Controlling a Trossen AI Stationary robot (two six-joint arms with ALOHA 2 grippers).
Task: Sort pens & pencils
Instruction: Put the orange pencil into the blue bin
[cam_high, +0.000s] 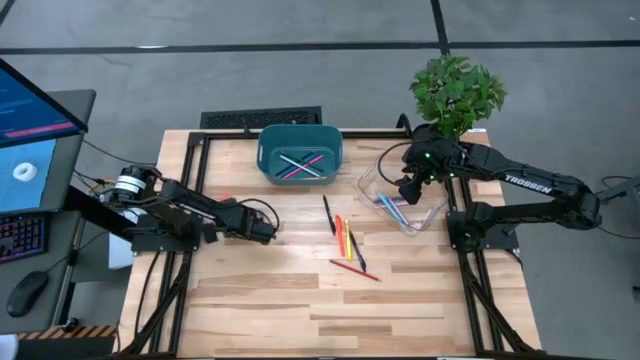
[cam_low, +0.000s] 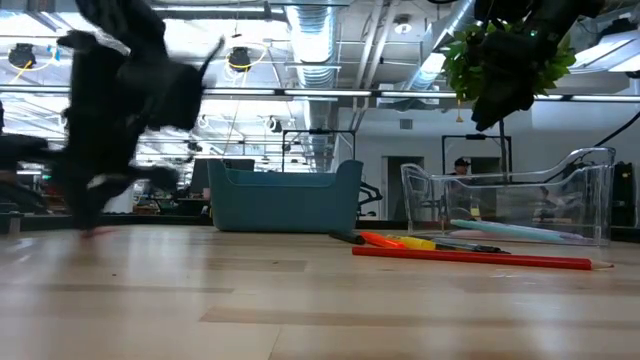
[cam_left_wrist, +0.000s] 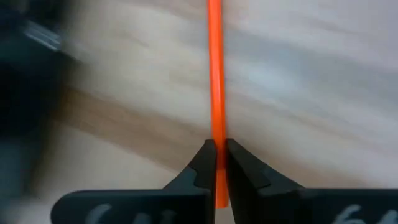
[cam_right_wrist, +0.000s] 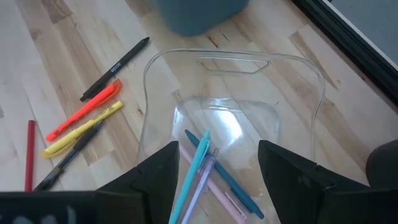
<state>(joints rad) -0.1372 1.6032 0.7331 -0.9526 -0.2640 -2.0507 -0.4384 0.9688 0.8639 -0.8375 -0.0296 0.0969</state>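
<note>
orange pencil (cam_left_wrist: 215, 93), one, clamped.

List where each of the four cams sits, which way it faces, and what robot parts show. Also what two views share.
High: overhead, straight down on the table; both arms, teal bin, clear tray.
Low: table height, level across into the room; both arms drop in from above.
Left wrist: on the left arm, looking down at the wood; left gripper shut on an orange stick.
Right wrist: above the tray; right gripper open over its pens.
Shared: high and right wrist both show the loose pile.
</note>
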